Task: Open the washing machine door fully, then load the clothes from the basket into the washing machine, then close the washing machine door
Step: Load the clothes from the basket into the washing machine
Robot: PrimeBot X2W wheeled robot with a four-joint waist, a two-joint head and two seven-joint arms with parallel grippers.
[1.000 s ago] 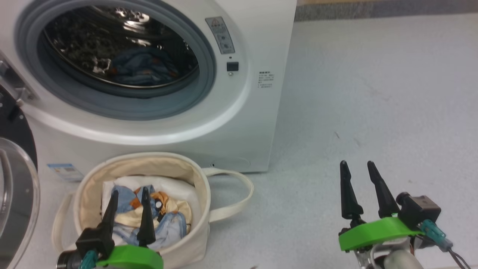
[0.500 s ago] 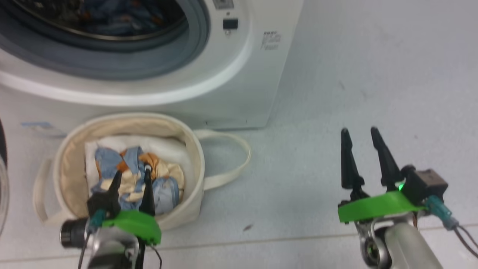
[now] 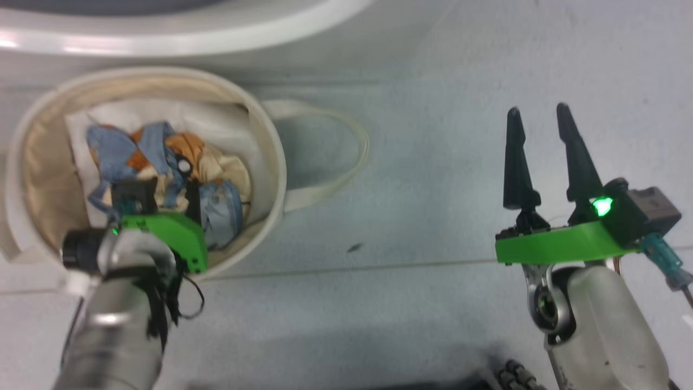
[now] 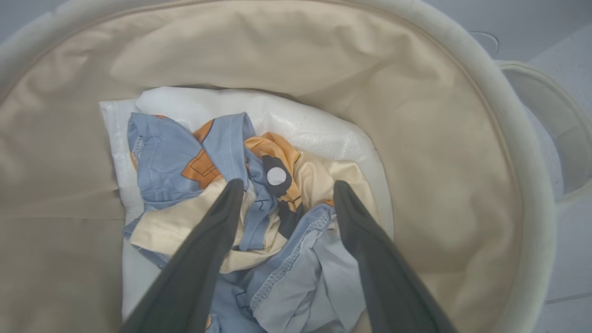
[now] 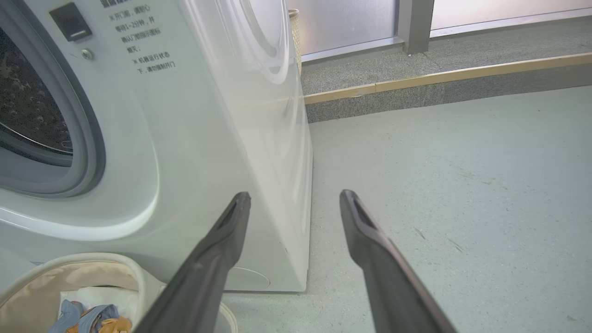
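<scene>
1. Down in the tub, the left gripper hangs with its fingers spread wide. The tips straddle the heap and nothing is pinched yet.
2. Between those tips lie the clothes, a crumpled blue, cream and orange bundle in the middle of the basket.
3. The job in hand looks like the grab. It should go best if the tips sink into the thick fold between them and close on several layers at once, not on a loose hem.
4. Under the garment sits a plain white bundle. The bite probably needs to stay shallow enough to leave it behind.
5. The basket wall is soft, so a straight lift looks safest. A trailing sleeve caught on the rim could drag the tub over.
6. Well off to the right, the right gripper hovers over bare floor, fingers apart and empty.
7. Just behind the basket stands the washing machine. The rubber-ringed mouth of its drum is uncovered, ready for the carry up and forward.
</scene>
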